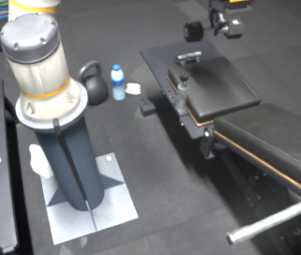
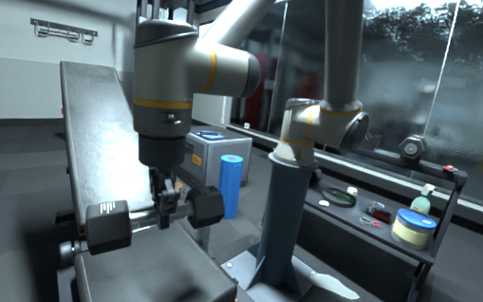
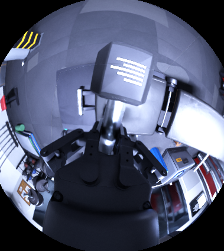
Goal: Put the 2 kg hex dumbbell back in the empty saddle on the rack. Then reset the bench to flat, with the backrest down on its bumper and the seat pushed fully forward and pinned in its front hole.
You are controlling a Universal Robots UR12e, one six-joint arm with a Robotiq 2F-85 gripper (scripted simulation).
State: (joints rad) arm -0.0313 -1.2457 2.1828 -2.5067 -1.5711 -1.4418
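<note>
The hex dumbbell (image 2: pixel 155 219) has black heads and a bright metal handle. It hangs level in my closed gripper (image 2: pixel 168 209), held by the middle of its handle (image 3: pixel 112 124), above the bench seat (image 1: pixel 217 86). The seat (image 2: pixel 148 268) is a black pad. The backrest (image 2: pixel 98 137) stands raised behind it. The seat's pull pin (image 1: pixel 182 89) rises at the seat's near edge. The rack's empty saddle is not in view.
A grey case (image 2: pixel 214 154) and a blue roller (image 2: pixel 230 186) stand on the floor beyond the bench. A kettlebell (image 1: pixel 93 84) and a water bottle (image 1: pixel 117 82) sit near my base column (image 1: pixel 67 154). A shelf (image 2: pixel 376 218) with small items runs along the window.
</note>
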